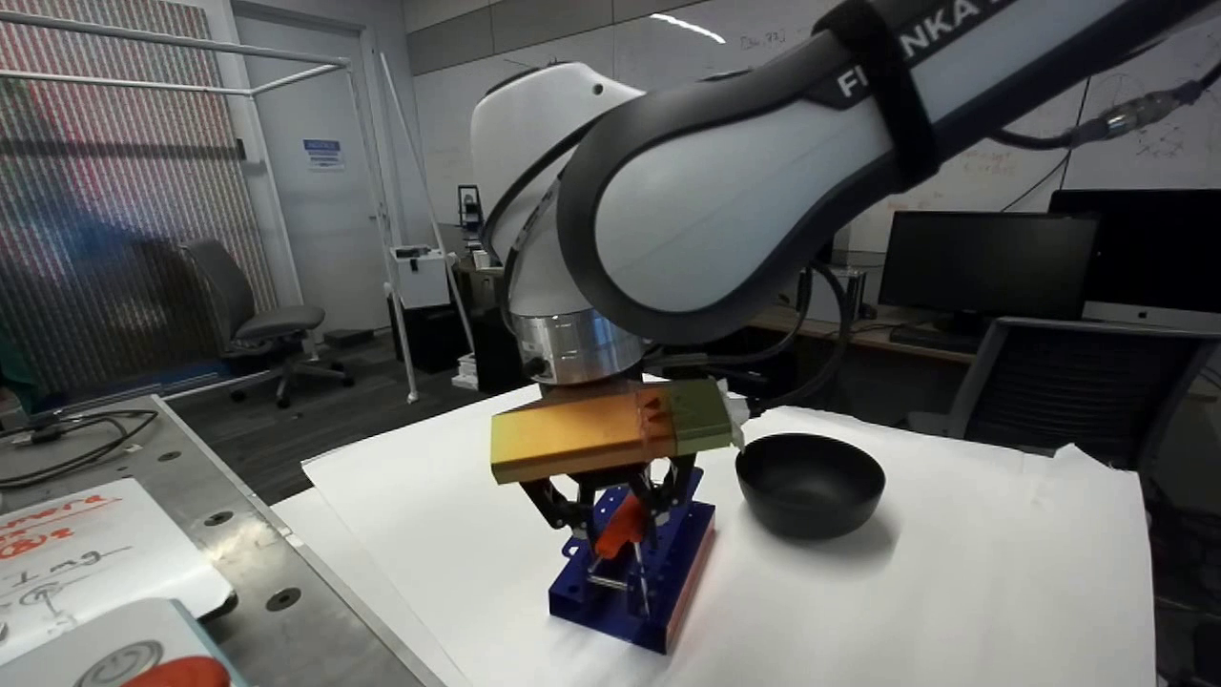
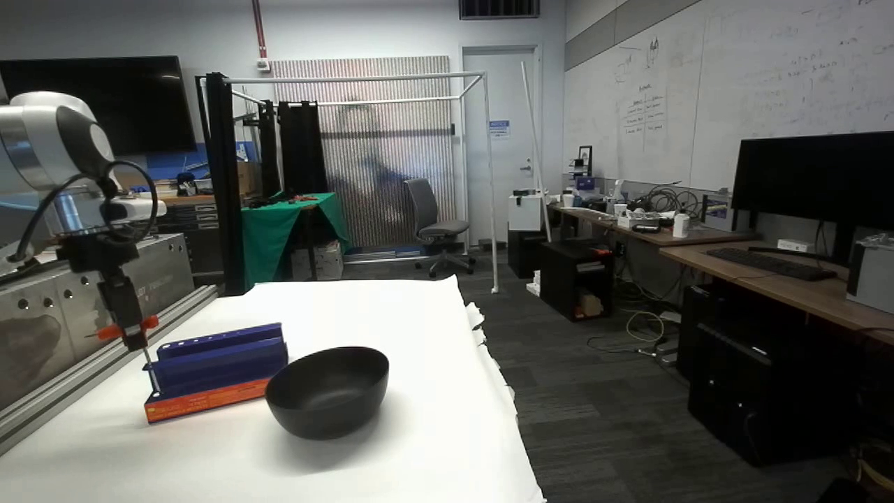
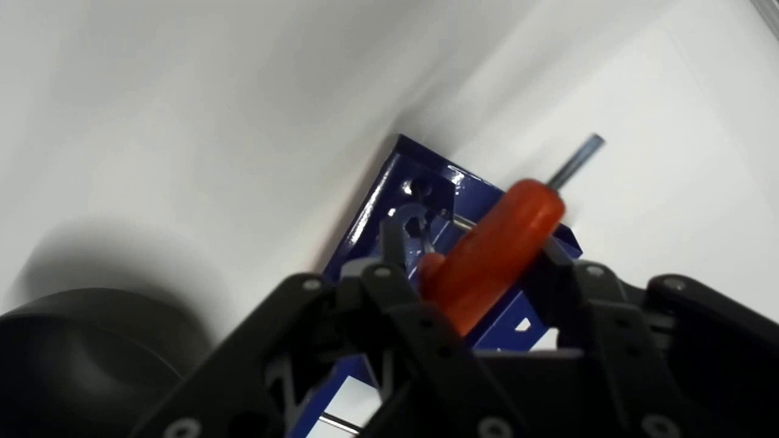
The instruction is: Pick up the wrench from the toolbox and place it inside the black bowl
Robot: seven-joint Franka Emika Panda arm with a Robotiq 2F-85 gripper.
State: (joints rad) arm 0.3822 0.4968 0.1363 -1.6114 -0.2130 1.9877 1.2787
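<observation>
The wrench has an orange-red T-shaped handle (image 1: 622, 527) and a thin metal shaft. The handle also shows in an exterior view (image 2: 108, 332) and in the wrist view (image 3: 499, 255). My gripper (image 3: 468, 255) points down, partly closed, with a finger on either side of the handle, which lies slantwise between them. The shaft points down to one end of the dark-blue toolbox (image 1: 610, 620); I cannot tell whether its tip sits in a hole. The round black bowl (image 1: 806, 515) stands upright and empty beside the toolbox, also in an exterior view (image 2: 328, 416) and the wrist view (image 3: 79, 340).
White paper (image 1: 992, 572) covers the table under the toolbox and bowl. A metal bench with bolt holes (image 1: 286, 599) runs along one side. A device with a red button (image 1: 181, 673) lies on it. An office chair (image 1: 1078, 391) stands behind the table.
</observation>
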